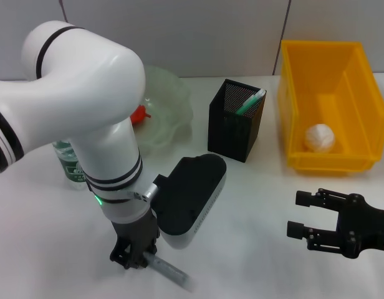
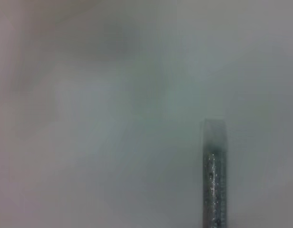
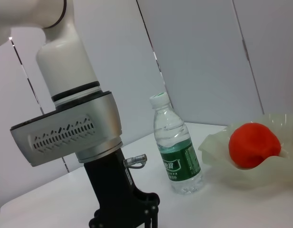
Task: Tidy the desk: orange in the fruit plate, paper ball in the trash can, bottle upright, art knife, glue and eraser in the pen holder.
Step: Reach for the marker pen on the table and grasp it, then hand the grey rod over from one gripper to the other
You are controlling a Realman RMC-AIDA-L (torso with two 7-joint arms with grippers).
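Silver-grey and slim, the art knife point(image 1: 169, 269) lies flat on the white desk point(image 1: 254, 249) at the near edge, its long axis running diagonally from under the left gripper point(image 1: 136, 254) toward the near right. The left gripper stands straight down over the knife's far-left end, touching it; its jaws are clamped on the knife. In the left wrist view the knife point(image 2: 215, 175) shows as a narrow speckled metal strip with a pale end, over blurred white desk.

Behind the left arm, the bottle point(image 1: 68, 163) stands upright on the desk, cap up; the right wrist view shows it point(image 3: 177, 152) clearly, clear plastic with a dark green label. Just beside it sits the fruit plate point(image 1: 170, 106), a pale-green translucent bowl with a wavy rim, holding the orange point(image 1: 139, 114); in the right wrist view the orange point(image 3: 253, 145) rests inside the plate point(image 3: 218, 156).

To the right of the plate stands the pen holder point(image 1: 232, 134), a black mesh cup with a green-and-white stick-like item point(image 1: 251, 101) leaning in it, tip toward the far right. Farther right, the yellow trash can point(image 1: 304, 93) contains the paper ball point(image 1: 319, 137), lying against its near wall.

The right gripper point(image 1: 303, 222) hovers low at the near right, well apart from the knife, its jaws apart and pointing toward the left.
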